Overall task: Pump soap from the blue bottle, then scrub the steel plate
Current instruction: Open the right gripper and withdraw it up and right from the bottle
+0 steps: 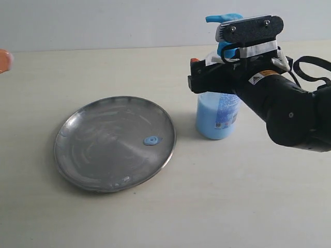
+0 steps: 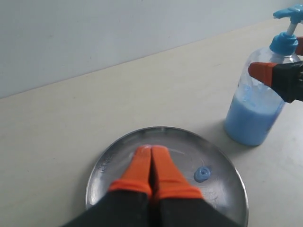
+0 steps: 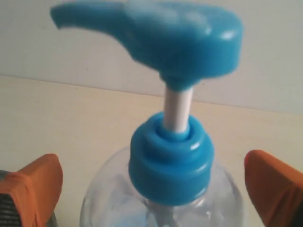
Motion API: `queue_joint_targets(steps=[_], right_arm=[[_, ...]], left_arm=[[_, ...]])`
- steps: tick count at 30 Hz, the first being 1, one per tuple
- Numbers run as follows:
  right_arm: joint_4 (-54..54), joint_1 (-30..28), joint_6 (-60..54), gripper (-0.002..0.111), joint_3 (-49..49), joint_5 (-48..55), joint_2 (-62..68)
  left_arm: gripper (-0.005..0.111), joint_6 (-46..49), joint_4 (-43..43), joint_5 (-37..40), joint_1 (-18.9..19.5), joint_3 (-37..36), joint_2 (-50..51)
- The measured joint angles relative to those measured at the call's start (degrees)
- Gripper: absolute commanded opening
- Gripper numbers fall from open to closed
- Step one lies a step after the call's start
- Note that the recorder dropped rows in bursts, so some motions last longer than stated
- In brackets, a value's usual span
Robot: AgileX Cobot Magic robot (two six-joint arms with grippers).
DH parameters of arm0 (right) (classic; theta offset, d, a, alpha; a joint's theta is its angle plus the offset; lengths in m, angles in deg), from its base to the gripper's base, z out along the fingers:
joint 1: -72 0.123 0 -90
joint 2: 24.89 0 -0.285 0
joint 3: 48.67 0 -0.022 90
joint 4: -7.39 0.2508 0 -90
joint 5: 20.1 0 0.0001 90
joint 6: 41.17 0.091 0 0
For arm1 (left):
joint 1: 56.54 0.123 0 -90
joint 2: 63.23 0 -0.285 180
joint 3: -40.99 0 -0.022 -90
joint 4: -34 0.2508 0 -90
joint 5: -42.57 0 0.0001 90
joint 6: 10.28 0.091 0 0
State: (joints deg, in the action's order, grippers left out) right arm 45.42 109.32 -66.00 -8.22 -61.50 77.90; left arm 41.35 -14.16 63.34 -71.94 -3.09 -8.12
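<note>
The steel plate [image 1: 103,155] lies flat on the table, with a small blob of soap [image 1: 151,140] near its right rim. To its right stands the blue bottle [image 1: 217,116], part full of light blue liquid, its pump head [image 3: 156,33] raised. My right gripper [image 1: 195,72] is open, its orange fingertips [image 3: 38,184] on either side of the bottle's shoulder below the collar [image 3: 170,156], clear of it. My left gripper [image 2: 151,152] is shut on nothing, and the plate [image 2: 118,156] and the soap [image 2: 202,174] lie beyond it. In the exterior view only an orange tip [image 1: 4,60] shows at the left edge.
The pale table [image 1: 232,206] runs back to a white wall [image 1: 103,20]. Bare tabletop lies in front of the plate and the bottle, and to the plate's left.
</note>
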Motion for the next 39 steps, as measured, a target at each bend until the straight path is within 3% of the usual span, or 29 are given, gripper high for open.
queue_joint_targets(steps=[14,30,34,39], right_arm=[[6.72,0.0,-8.18,0.105,0.0,8.53,-6.73],[7.22,0.0,-9.6,0.104,4.19,19.0,-19.41],[7.22,0.0,-9.64,0.096,7.02,21.04,-24.07],[7.22,0.0,-9.64,0.07,8.98,23.26,-30.56]], left_arm=[[0.0,0.23,0.0,0.0,0.0,0.0,0.0],[0.0,0.36,0.0,-0.31,0.0,0.0,0.0],[0.0,0.36,0.0,-0.31,0.0,0.0,0.0],[0.0,0.36,0.0,-0.31,0.0,0.0,0.0]])
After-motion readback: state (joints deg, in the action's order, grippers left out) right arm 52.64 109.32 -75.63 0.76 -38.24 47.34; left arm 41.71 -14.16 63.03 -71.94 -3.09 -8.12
